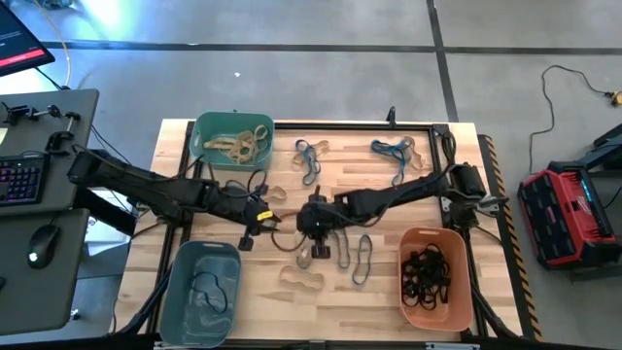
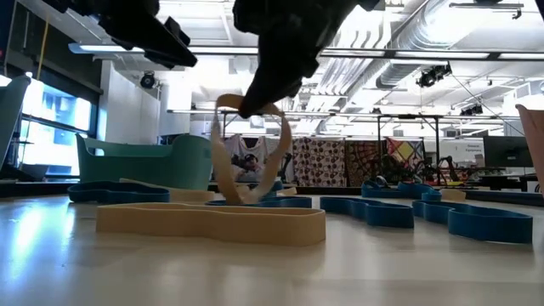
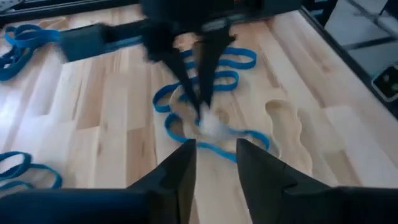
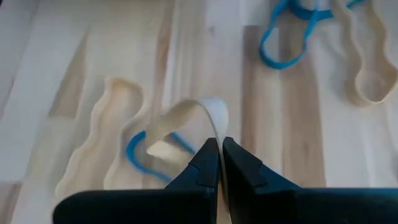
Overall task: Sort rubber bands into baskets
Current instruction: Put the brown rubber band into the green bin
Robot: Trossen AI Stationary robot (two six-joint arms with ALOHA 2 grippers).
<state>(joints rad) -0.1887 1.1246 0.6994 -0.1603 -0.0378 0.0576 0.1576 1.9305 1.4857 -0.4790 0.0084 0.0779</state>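
Mid-desk, the right hand [image 4: 220, 163] pinches a thin tan rubber loop [image 2: 246, 161] upright off the wood; the left hand [image 3: 214, 165], fingers parted and empty, faces it nearby.

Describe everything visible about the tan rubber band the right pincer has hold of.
The tan rubber band is a thin, flat, flexible loop, pale beige and rubbery. The right pincer is shut on its upper edge near the table's middle, so it stands upright as an open loop, its lower end down among blue bands on the wooden table.
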